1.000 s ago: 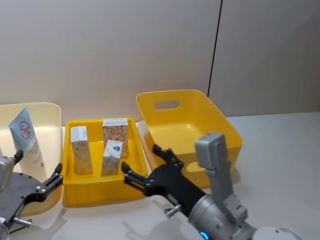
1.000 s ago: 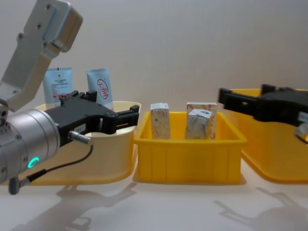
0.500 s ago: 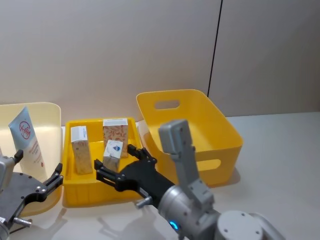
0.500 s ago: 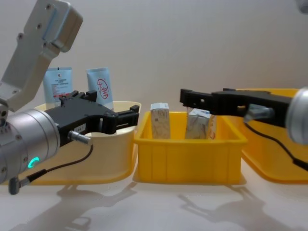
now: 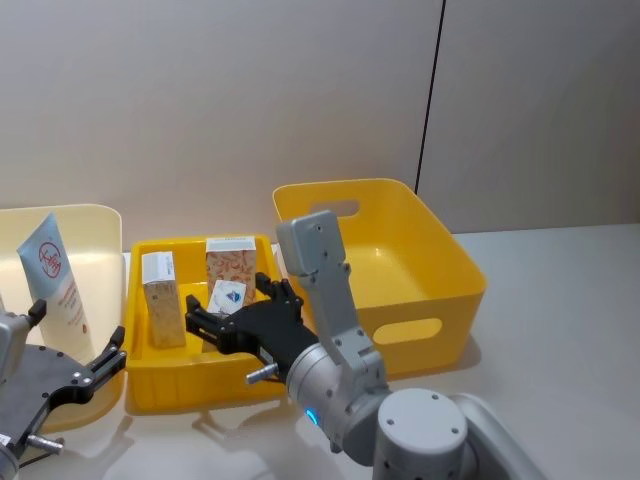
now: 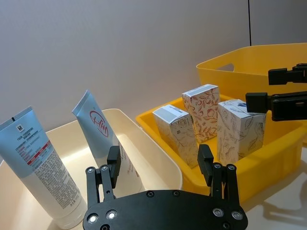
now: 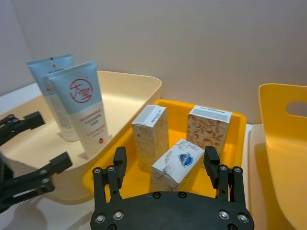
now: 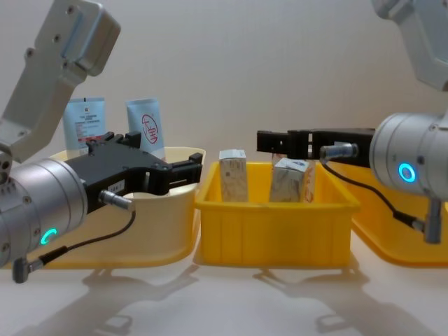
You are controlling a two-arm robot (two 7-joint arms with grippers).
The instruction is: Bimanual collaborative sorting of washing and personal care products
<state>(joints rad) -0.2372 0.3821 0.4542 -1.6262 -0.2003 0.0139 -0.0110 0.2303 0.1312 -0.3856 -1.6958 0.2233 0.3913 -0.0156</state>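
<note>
Two grippers: both spread wide, nothing held.
Right gripper: hanging over the tray's front half, jaws standing either side of the line to the front box.
Front box: blue logo on top, dead ahead and a bit below the jaws, not touched. It's leaning, long axis roughly upright.
Other boxes: grey-leaf box and orange box, upright, just behind it.
Tray: sits between cream bin and big yellow bin.
Tubes: red-logo tube and plain tube, standing in the cream bin.
Left gripper: low at the cream bin's front, facing the tubes.
Nearer arm: my guess, right for boxes, left for tubes.
</note>
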